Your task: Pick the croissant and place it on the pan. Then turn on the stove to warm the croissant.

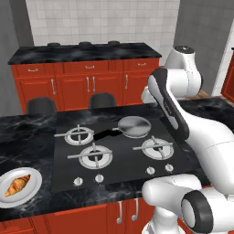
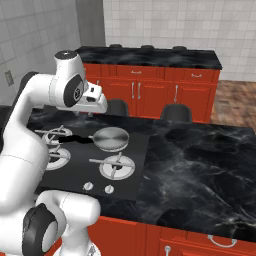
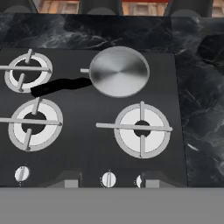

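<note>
**Kitchen island with cooktop, pan and plated croissant**

Black marble counter (image 1: 27,132) on red cabinets (image 1: 91,84), tiled wall behind. The stove (image 1: 114,151) is set into it. The pan (image 1: 134,126) sits on the rear right burner, handle pointing left. A white plate (image 1: 20,197) at the counter's left holds the croissant (image 1: 17,185), long axis diagonal. The gripper (image 3: 108,183) is open, empty, above the stove's front.

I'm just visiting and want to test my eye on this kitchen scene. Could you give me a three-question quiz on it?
1. True or false: the croissant already lies in the pan.
2. What does the croissant rest on? A) white plate B) a burner C) bare counter
3. Fill in: the pan sits on the stove at its back ____ burner, seen from the robot.

Key: 1 false. 2 A. 3 right.
</note>
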Controlling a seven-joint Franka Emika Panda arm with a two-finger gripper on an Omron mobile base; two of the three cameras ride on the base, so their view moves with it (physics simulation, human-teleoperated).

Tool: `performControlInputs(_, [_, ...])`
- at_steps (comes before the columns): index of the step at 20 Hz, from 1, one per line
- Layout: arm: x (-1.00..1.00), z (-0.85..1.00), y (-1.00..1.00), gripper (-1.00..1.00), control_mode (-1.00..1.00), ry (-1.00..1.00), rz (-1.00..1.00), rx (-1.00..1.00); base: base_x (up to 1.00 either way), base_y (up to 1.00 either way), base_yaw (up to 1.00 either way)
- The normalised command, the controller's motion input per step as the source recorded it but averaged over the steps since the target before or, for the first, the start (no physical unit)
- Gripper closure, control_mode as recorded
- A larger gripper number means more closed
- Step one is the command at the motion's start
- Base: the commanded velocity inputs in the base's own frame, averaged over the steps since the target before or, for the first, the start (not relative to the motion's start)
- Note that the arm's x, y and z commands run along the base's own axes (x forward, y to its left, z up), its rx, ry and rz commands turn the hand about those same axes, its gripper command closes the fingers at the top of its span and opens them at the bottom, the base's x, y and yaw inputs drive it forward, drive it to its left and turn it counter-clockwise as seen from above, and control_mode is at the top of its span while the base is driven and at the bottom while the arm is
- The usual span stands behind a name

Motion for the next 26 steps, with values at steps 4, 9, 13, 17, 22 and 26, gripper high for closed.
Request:
performControlInputs(4, [-0.09,0.0,0.22,-1.0,-1.0,-0.01,0.01,0.0,0.0,0.0,0.0])
performControlInputs(9, [-0.04,0.0,0.94,-1.0,-1.0,0.02,0.0,0.0,0.0,0.0,0.0])
performControlInputs(13, [-0.19,0.0,0.99,-1.0,-1.0,0.05,0.0,0.0,0.0,0.0,0.0])
performControlInputs(17, [-0.09,0.0,0.99,-1.0,-1.0,0.1,0.0,0.0,0.0,0.0,0.0])
performControlInputs(22, [-0.04,-0.01,0.8,-1.0,-1.0,0.09,0.0,0.0,0.0,0.0,0.0])
performControlInputs(26, [-0.02,-0.2,0.78,-1.0,-1.0,0.07,0.0,0.02,0.0,0.0,0.0])
